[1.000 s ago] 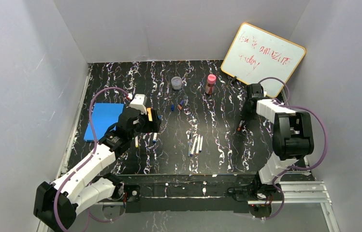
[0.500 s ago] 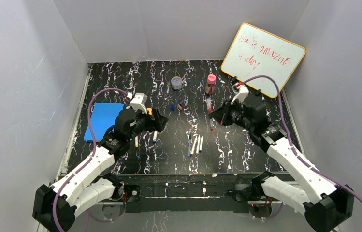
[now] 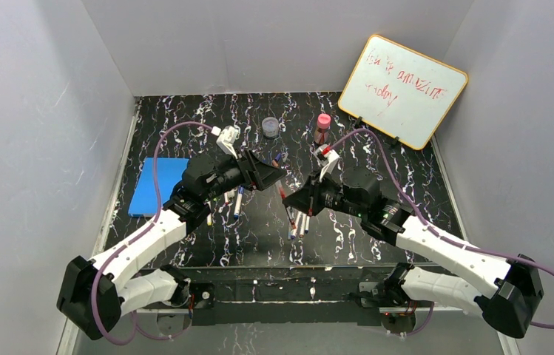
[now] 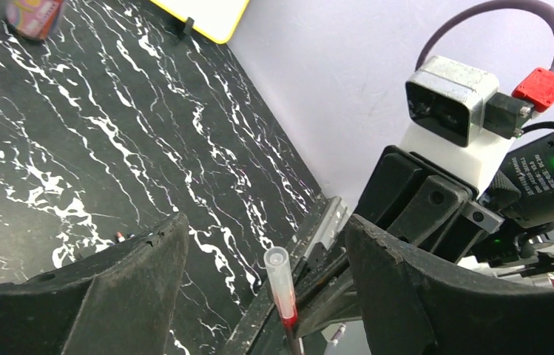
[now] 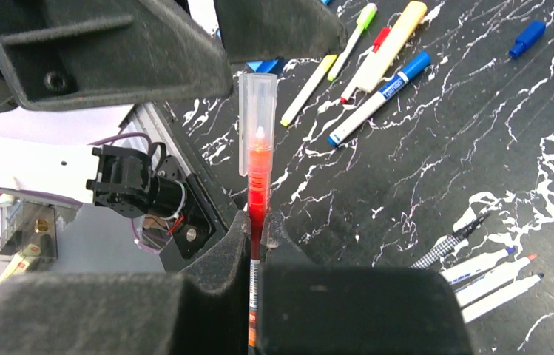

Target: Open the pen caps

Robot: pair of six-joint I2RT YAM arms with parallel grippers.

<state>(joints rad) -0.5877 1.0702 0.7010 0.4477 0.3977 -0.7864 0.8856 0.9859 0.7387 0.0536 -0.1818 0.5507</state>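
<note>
A thin red pen point(image 5: 259, 194) with a clear cap point(image 5: 257, 122) is held above the table, with my right gripper point(image 5: 258, 224) shut on its barrel. My left gripper point(image 4: 266, 288) is open, and the clear cap point(image 4: 278, 275) stands in the gap between its fingers point(image 4: 115, 292), touching neither. From above, the left gripper point(image 3: 268, 174) and right gripper point(image 3: 297, 203) meet mid-table with the pen point(image 3: 282, 193) between them. Other pens point(image 3: 299, 221) lie below, and more pens point(image 5: 377, 70) are near the left arm. Loose pen caps point(image 5: 529, 36) lie farther back.
A round clear jar point(image 3: 270, 127) and a pink-capped bottle point(image 3: 322, 127) stand at the back. A whiteboard point(image 3: 403, 89) leans in the back right corner. A blue pad point(image 3: 157, 185) lies at the left. Several white markers point(image 5: 495, 274) lie under the right gripper.
The right arm swung from the back right to mid-table, carrying the red pen. The left gripper moved right and turned towards it, so the cap now sits between its fingers.
</note>
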